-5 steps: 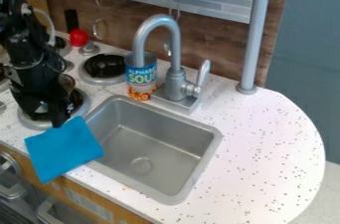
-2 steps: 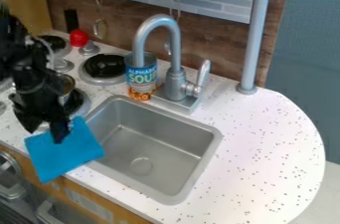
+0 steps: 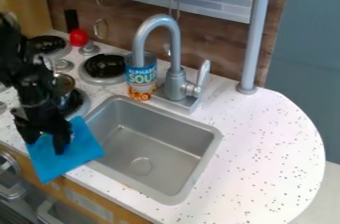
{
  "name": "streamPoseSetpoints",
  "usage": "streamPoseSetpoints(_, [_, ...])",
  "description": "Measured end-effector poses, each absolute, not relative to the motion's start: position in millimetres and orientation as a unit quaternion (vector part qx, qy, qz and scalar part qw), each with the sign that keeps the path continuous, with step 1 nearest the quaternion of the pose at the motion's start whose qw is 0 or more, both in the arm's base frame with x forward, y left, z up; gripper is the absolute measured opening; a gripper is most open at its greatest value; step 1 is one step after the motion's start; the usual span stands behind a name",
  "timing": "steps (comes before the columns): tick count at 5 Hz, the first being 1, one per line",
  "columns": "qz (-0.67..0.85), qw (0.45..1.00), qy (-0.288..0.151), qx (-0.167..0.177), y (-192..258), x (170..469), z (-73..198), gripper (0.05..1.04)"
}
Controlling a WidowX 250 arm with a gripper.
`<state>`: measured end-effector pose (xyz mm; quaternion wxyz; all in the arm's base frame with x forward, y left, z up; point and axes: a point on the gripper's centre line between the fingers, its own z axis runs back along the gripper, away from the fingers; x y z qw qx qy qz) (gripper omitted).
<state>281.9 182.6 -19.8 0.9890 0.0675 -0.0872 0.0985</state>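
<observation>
Finding at the counter's front: my gripper (image 3: pixel 45 144) has come down and nearer the camera in the last second, from the far edge of the blue cloth (image 3: pixel 56 166) to a place over its upper part. The cloth has kept its position and outline meanwhile. I judge this an approach to the cloth, with the pick-up itself outstanding. State of the hand: open, its two fingers apart, with blue fabric showing between them. Whether either fingertip touches the fabric, I cannot tell.

Condition of the cloth, near to far: its nearest corner overhangs the counter's front edge, above the wooden cabinet front (image 3: pixel 73 188). The middle lies fairly smooth, a plain, even blue, roughly four-sided, without marks that I can make out. The right side laps the near left part of the sink's rim. The far part runs up beneath and beside my fingers, where some of it is hidden. I would expect it to be limp and to need a proper pinch, since a shallow one could slip off.

Beyond it, the steel sink (image 3: pixel 152 143) is set into the speckled white counter (image 3: pixel 266 143). Farther back, the soup can (image 3: pixel 141 76) stands upright beside the grey faucet (image 3: pixel 175 49), with a black-topped burner (image 3: pixel 103 66) to one side.
</observation>
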Motion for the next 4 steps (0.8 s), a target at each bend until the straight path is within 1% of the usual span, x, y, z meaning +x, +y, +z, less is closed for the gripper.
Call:
streamPoseSetpoints(1, [0.097,0.990,-0.071,0.069,185,290,-28,1.001])
streamPoseSetpoints(2, [0.098,0.991,-0.060,0.072,187,294,-31,0.950])
streamPoseSetpoints(3, [0.096,0.991,-0.062,0.075,180,293,-33,0.705])
streamPoseSetpoints(4, [0.082,0.991,-0.073,0.077,168,289,-32,0.412])
